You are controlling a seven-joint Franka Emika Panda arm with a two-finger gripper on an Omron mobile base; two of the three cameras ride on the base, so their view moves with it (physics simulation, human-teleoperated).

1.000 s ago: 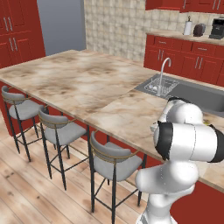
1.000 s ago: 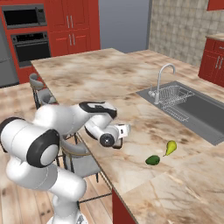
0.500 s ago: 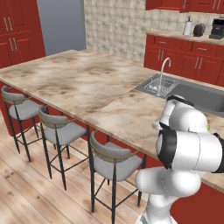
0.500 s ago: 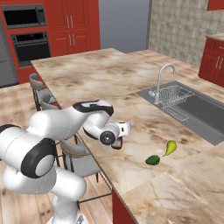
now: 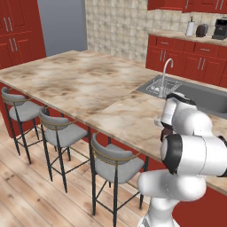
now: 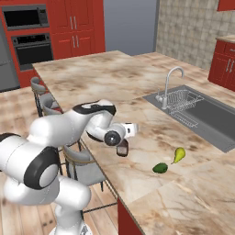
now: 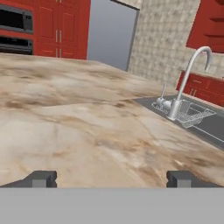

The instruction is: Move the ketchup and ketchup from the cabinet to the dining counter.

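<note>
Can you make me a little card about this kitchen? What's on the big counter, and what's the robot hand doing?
Counter: beige-brown marbled stone island top with a built-in steel sink
Bottle: small dark red-brown ketchup bottle, on the counter under the robot's wrist
Fruit: yellow-green pear near a dark green avocado, both on the counter
Jaws: wide open, nothing between them

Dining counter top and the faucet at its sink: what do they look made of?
The dining counter top looks like polished stone, probably marble or granite: beige with brown veined mottling and a soft sheen. The faucet looks like brushed or polished metal, likely steel: silver-grey, with a thin curved neck.
</note>
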